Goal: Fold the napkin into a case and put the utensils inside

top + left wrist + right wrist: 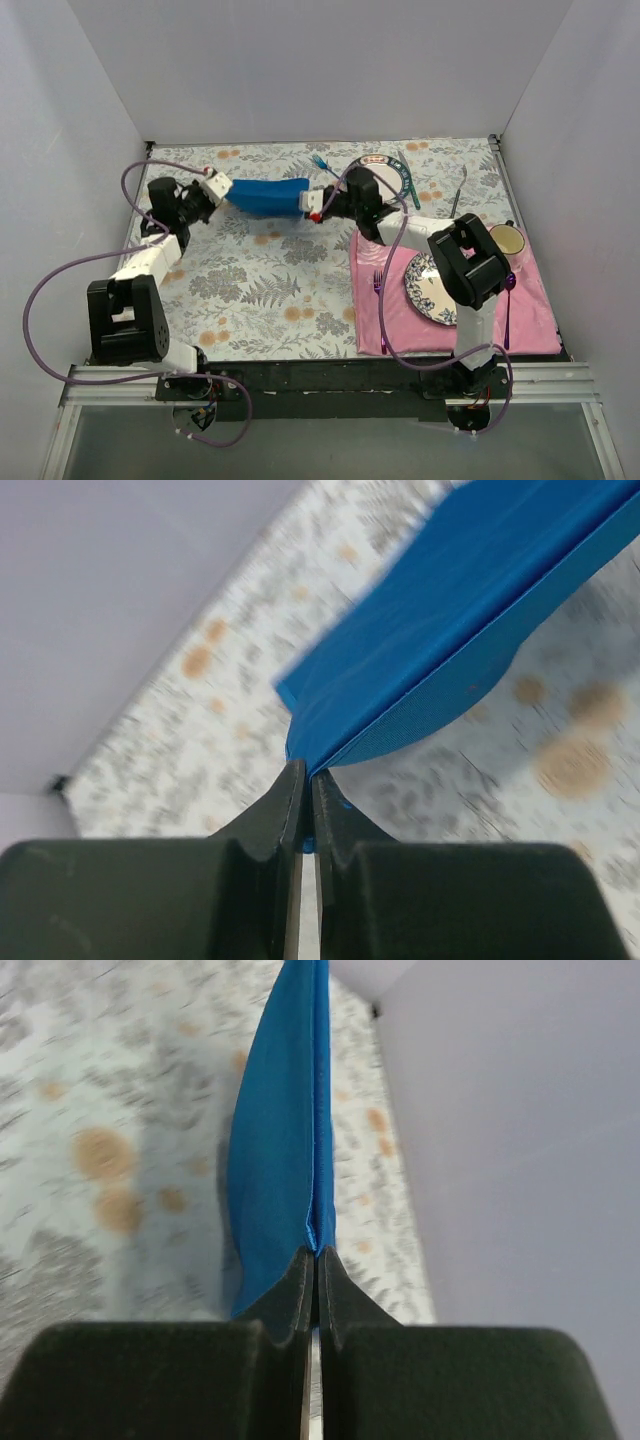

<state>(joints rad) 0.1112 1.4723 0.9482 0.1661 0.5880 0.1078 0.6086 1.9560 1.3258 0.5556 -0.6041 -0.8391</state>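
1. Looking across from the near edge, past the two arm bases, I first meet a pink cloth placemat (535, 315) on the right. It carries a round blue-patterned plate (430, 290), a magenta-purple plastic fork (378, 290) and a pale cup (508, 240).
2. Farther in, the bright royal-blue cloth napkin (268, 197) is a folded band stretched between the arms. It seems to be lifted off the table, with its middle sagging a little.
3. The left gripper (216, 187) has its jaws pressed together on the band's left end, and the right gripper (314, 209) pinches the right end the same way. Both wrist views show only a thin edge of cloth caught at the fingertips.
4. With so little cloth in each pinch, I would expect any pull apart to tug an end free, and the folded layers would then fall open. If the arms lower it unevenly, the band could land twisted, leaving no tidy case.
5. Beyond it, near the far edge, lies the slim light-blue plastic fork (321, 162), with a slim dark knife (458, 190) off to the right. A low swing of the right arm could knock either one.
6. Under everything lies a pale tablecloth (260, 290) printed with grey ferns and orange blossoms. Plain grey-white walls (320, 60) box it in on three sides.
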